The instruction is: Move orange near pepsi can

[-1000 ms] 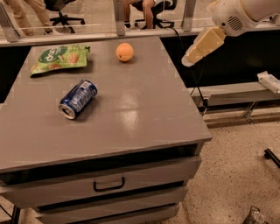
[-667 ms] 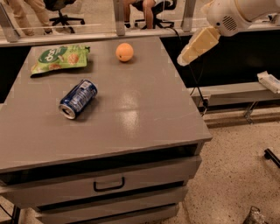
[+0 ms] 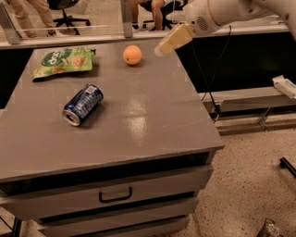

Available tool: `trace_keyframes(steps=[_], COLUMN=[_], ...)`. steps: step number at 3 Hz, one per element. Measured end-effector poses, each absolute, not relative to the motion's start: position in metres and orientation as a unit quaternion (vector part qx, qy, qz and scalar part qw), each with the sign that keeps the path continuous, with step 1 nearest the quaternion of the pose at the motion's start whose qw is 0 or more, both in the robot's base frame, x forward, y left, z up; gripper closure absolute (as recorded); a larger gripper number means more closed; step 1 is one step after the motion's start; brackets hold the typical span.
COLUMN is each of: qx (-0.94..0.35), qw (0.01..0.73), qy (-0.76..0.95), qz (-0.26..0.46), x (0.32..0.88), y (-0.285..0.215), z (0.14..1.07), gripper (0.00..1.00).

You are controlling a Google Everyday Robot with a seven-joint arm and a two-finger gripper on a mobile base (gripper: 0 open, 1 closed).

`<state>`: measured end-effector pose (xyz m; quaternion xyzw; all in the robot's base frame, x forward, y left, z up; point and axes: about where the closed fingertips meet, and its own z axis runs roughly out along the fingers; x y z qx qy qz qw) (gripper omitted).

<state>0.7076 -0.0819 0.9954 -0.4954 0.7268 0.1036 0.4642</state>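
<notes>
Tool (image 3: 163, 47): hangs in the air over the far right part of the surface (image 3: 152, 115), at the end of the white arm (image 3: 217, 14) that enters from the upper right. Slants down and to the left. Shows as one pale beige block. Touches nothing and carries nothing visible. Opening width: not determinable from this view.

Orange (image 3: 132, 54): rests on the surface close to the far edge, somewhat right of the middle. Lies just left of the tool as seen here, with a clear gap between the two. Casts a small shadow on the grey top.

Pepsi can (image 3: 83, 104): lies on its side on the left half of the surface, nearer the camera than the orange and well apart from it. Runs diagonally, silver end toward the near left, opposite end toward the far right. Dark blue body, logo partly visible.

Green snack bag (image 3: 64, 61): lies flat at the far left corner, left of the orange and beyond the can. Touches neither.

Surface: flat grey top of a low cabinet, with a pale glare patch near the middle. Front carries a drawer (image 3: 152, 187) with a dark handle (image 3: 115, 195).

Surroundings: black cable (image 3: 207, 88) hanging to the right of the cabinet; speckled floor (image 3: 249, 185) below; office chair (image 3: 69, 13) and the legs of a seated person (image 3: 155, 9) beyond the far edge.
</notes>
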Motion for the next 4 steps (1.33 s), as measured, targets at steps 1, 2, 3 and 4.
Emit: trace_keyframes(steps=[1,2,3,4], qx=[-0.478,-0.466,-0.452,-0.436], qw=[0.493,0.509,0.516,0.520], qy=[0.716,0.711,0.712,0.714], qz=[0.125,0.138,0.152,0.171], x=[0.751,0.787,0.815,0.831], y=[-0.044,-0.009,0.019,0.039], z=[0.985,0.964,0.939,0.913], gripper=[0.00,0.00,0.00,0.00])
